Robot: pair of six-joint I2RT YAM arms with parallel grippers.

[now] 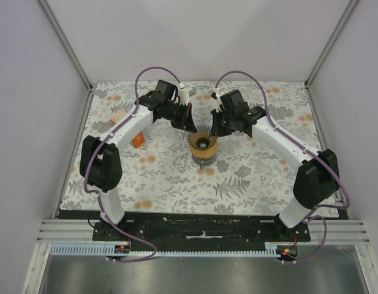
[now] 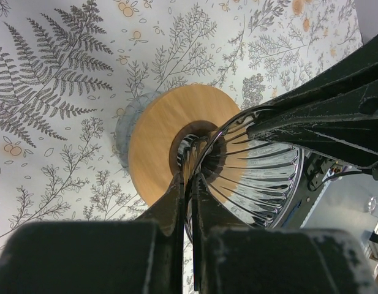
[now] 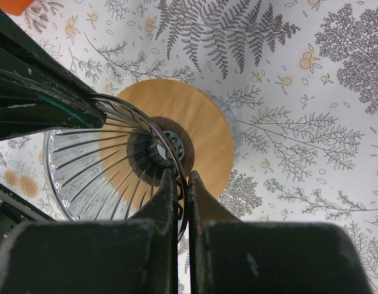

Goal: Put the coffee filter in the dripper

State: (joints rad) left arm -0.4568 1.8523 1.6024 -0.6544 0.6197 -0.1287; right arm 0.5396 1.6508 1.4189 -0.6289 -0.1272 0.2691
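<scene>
The coffee filter, a dark see-through ribbed cone, sits over a flat amber-brown ring (image 2: pixel 155 138) in the middle of the table. My left gripper (image 1: pixel 190 127) is shut on its left rim, with the thin wall pinched between the jaws (image 2: pixel 189 179). From the other side my right gripper (image 1: pixel 215 130) is shut on the opposite rim (image 3: pixel 182 176). The ribbed wall of the coffee filter and the ring (image 3: pixel 204 119) take up the left and middle of the right wrist view. Inside the coffee filter I see no paper. The coffee filter is in view.
A clear grey glass cup (image 2: pixel 123 125) shows under the ring's edge. An orange packet (image 1: pixel 138 140) lies left of the dripper, half hidden by the left arm. The table has a fern-print cloth (image 1: pixel 250 177) and white walls on three sides.
</scene>
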